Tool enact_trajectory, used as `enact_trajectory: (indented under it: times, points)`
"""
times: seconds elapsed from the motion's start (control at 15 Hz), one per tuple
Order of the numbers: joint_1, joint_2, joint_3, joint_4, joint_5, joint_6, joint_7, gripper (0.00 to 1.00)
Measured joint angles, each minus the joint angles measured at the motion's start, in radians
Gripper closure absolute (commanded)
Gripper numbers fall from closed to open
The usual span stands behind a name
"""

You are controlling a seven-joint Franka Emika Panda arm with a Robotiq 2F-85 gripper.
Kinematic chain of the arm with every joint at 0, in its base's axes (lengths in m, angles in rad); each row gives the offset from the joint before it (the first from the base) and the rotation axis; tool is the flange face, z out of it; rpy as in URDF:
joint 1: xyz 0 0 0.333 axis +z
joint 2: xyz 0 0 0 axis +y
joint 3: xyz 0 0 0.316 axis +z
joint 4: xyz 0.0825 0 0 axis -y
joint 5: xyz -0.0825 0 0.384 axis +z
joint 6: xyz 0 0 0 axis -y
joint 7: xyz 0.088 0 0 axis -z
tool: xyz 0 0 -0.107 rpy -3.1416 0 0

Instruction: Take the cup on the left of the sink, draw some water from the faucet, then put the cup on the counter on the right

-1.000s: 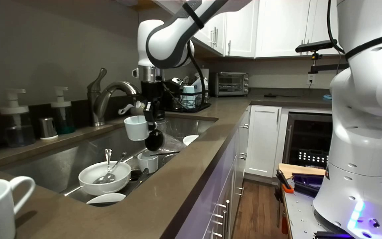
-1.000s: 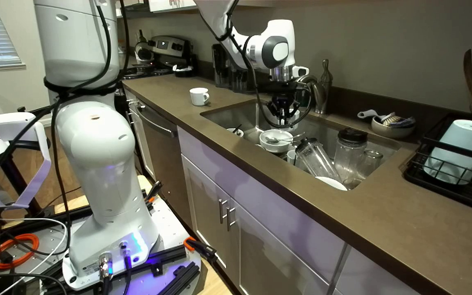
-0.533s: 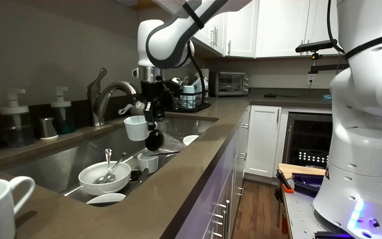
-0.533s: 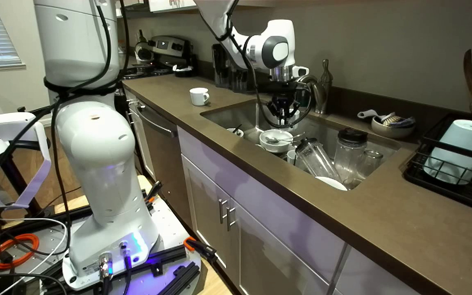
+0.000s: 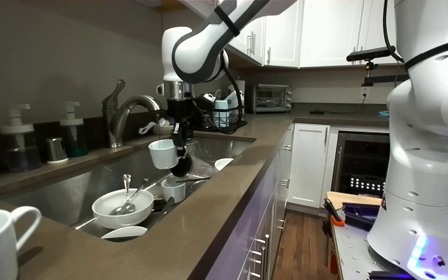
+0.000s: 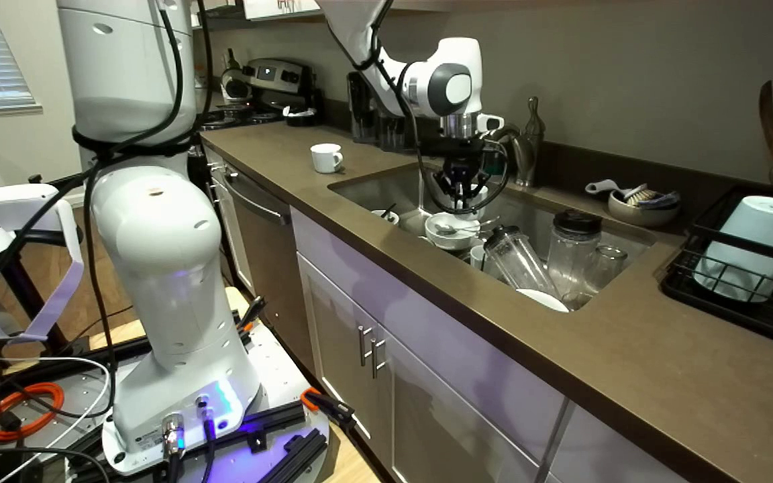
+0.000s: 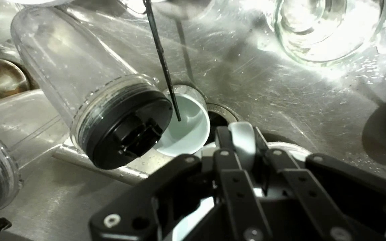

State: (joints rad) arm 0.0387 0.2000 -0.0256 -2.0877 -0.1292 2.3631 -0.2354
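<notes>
My gripper (image 5: 179,144) is shut on the handle of the white cup (image 5: 163,154) and holds it over the sink (image 5: 68,196), below the spout of the faucet (image 5: 140,102). A thin line that looks like water runs from the spout to the cup. The cup is a little tilted, mouth up; its inside is partly hidden. In the wrist view the handle (image 7: 244,142) stands between the fingers. In an exterior view the gripper (image 6: 460,194) hides part of the cup (image 6: 478,196). A like white mug (image 6: 327,158) stands on the counter (image 6: 661,376).
The sink holds a white bowl with spoons (image 5: 123,208), a small white cup (image 5: 174,189), a leaning clear bottle with a black lid (image 6: 521,258) and an upright one (image 6: 573,248). Soap dispensers (image 5: 20,144) stand behind. A dish rack (image 6: 749,268) stands beside the sink.
My gripper and the cup have moved slightly down, and a little away from the faucet, in the last half second. Before that they were still.
</notes>
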Motion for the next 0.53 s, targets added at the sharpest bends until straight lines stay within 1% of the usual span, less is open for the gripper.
enact_trajectory:
  times: [0.27,0.53]
  points:
    - [0.0,-0.003,-0.005,0.0,0.0,-0.052,0.031,0.95]
    - [-0.002,-0.019,-0.026,0.002,-0.015,-0.091,0.091,0.95]
